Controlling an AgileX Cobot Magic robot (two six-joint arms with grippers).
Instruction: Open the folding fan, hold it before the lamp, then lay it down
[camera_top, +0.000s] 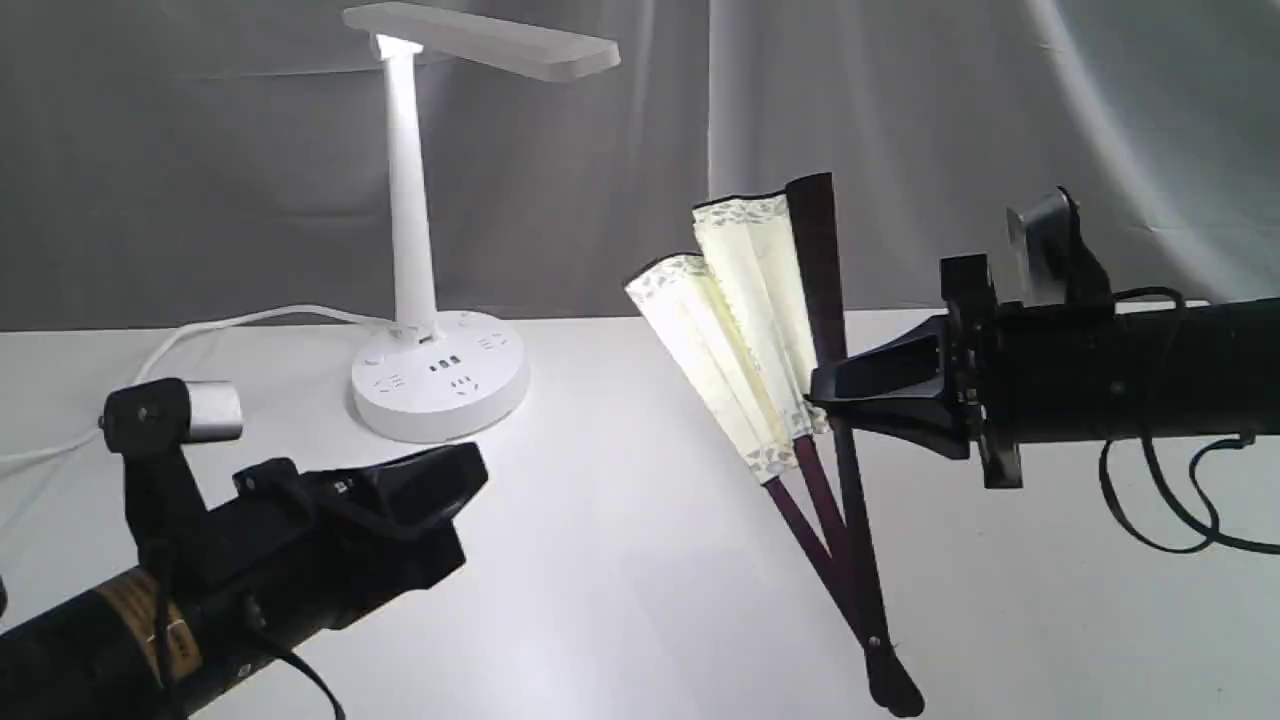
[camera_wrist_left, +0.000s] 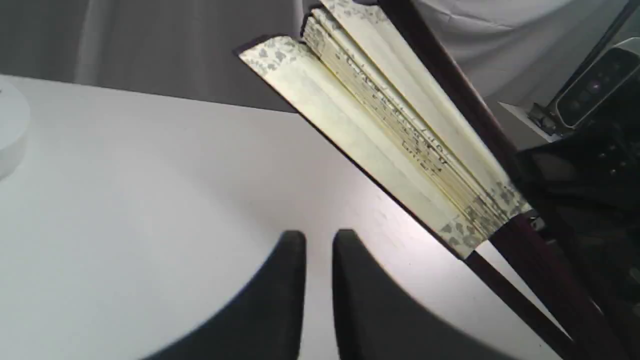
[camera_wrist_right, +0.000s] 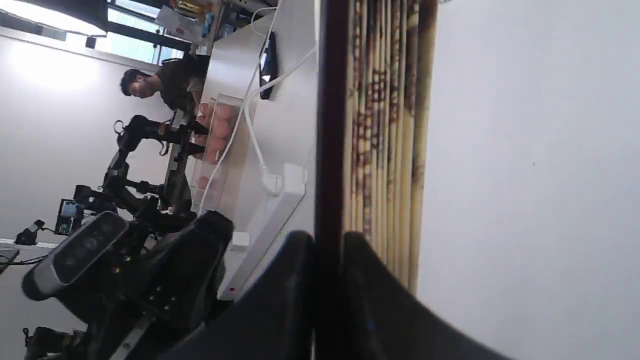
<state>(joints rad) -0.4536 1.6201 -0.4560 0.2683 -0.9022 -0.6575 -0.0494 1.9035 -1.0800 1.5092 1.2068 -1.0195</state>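
Holding: right gripper clamped on fan guard, arm level from right.
Fan: part-open, upright, right of lamp.
Left gripper: low, near-left, jaws slightly apart, empty.

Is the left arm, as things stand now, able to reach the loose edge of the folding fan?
Probably yes: only bare table lies between the left claw and the folding fan; the right claw grips its far guard.
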